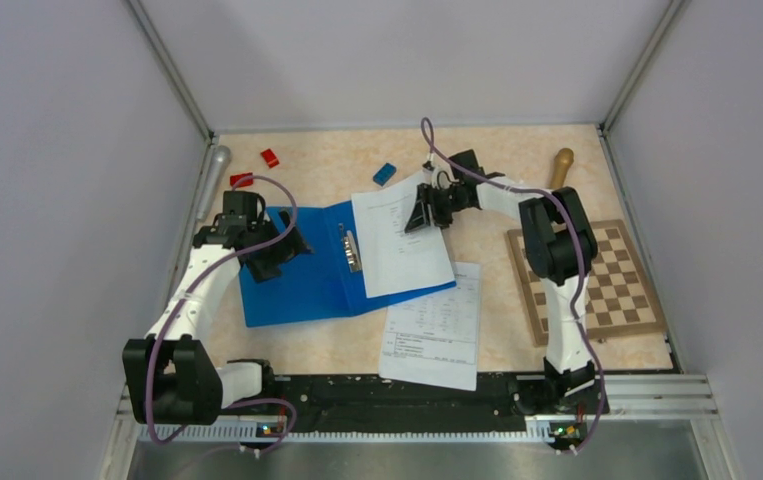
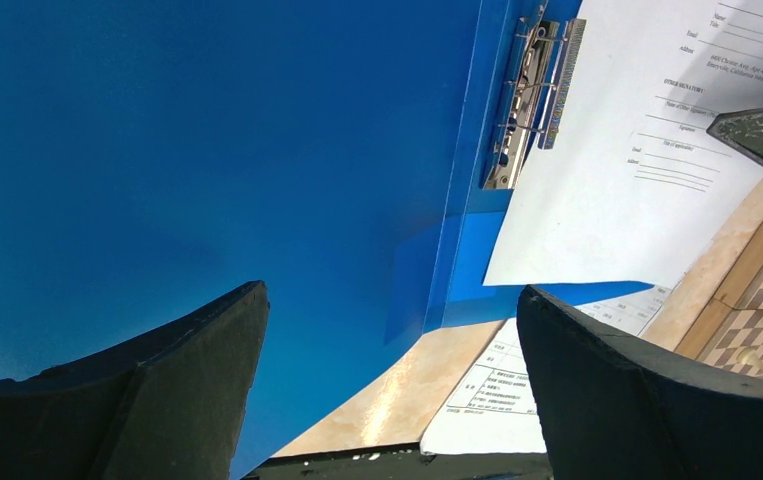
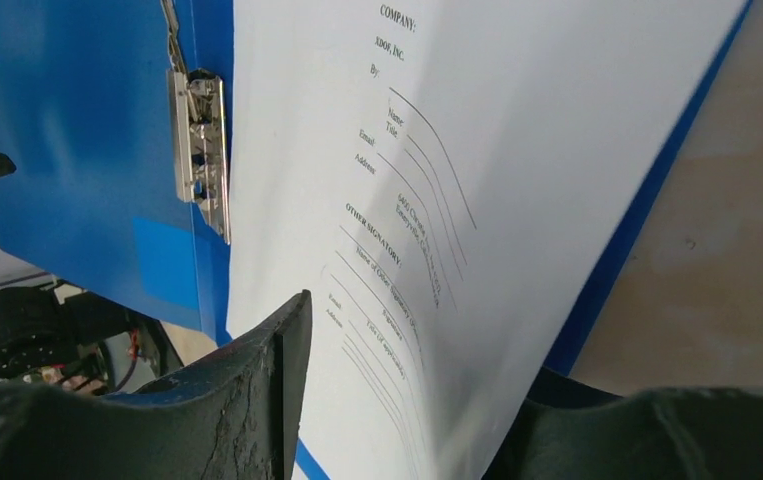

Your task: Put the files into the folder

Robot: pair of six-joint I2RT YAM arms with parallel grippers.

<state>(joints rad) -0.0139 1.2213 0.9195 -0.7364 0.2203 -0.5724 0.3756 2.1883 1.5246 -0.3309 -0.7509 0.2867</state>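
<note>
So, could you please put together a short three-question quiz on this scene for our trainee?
1. True or false: the folder lies shut on the table.
2. Pick one: the left claw hangs over A) the chessboard, B) the folder's left cover, C) a red block.
3. In a word or two: what metal part sits along the folder's middle fold?

Key
1. False, it lies open.
2. B.
3. The clip.
</note>
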